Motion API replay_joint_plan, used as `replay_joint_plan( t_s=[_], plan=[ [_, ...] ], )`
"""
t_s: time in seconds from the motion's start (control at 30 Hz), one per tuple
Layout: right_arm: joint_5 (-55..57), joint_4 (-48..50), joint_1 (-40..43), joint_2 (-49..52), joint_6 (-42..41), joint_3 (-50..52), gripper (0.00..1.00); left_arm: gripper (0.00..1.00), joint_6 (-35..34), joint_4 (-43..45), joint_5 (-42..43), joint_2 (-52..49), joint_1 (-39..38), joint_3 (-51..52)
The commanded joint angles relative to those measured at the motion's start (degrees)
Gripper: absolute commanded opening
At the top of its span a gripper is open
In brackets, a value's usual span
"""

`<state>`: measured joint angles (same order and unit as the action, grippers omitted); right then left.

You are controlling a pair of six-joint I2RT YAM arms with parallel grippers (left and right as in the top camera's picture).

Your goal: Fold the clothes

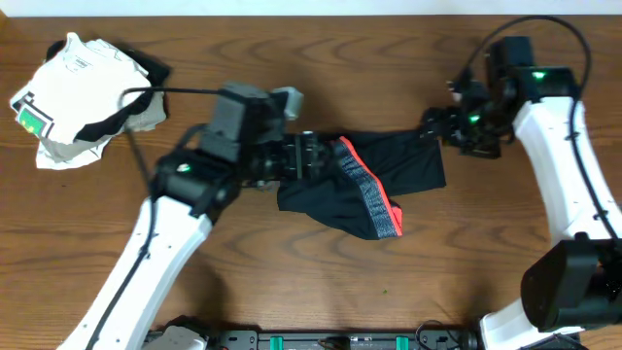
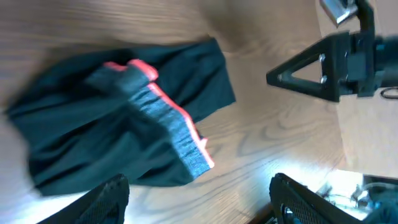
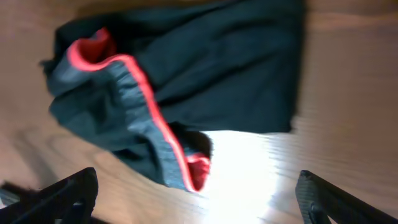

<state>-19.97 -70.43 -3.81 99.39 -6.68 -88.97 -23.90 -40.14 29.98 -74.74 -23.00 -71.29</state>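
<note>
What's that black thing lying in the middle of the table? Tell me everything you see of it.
It is a pair of black shorts in soft, thin-looking fabric, with a grey waistband edged in red-orange. It lies crumpled on the wooden table, the waistband running diagonally across it. Seen from overhead, the left gripper sits at its left end and the right gripper at its upper right corner, both open; neither holds it.
</note>
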Motion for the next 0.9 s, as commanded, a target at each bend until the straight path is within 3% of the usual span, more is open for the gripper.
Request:
replay_joint_plan(
  t_s=[0.0,0.3,0.57,0.87],
  plan=[
    [0.3,1.9,-5.8,0.3,0.9,0.0,0.99,0.75,2.8,-3.3,0.3,1.3,3.4,-1.1],
    [6.8,1.8,-15.7,4.3,-1.3,2.7,0.99,0.75,3.8,-9.4,0.4,1.3,6.0,-1.1],
    [8.6,4.3,-16.2,6.6,-9.0,11.3,0.99,0.75,4.1,-9.6,0.4,1.3,6.0,-1.1],
    [1.3,15.3,-17.6,6.6,-6.5,20.6,0.99,0.75,4.9,-9.4,0.3,1.3,6.0,-1.1]
  ],
)
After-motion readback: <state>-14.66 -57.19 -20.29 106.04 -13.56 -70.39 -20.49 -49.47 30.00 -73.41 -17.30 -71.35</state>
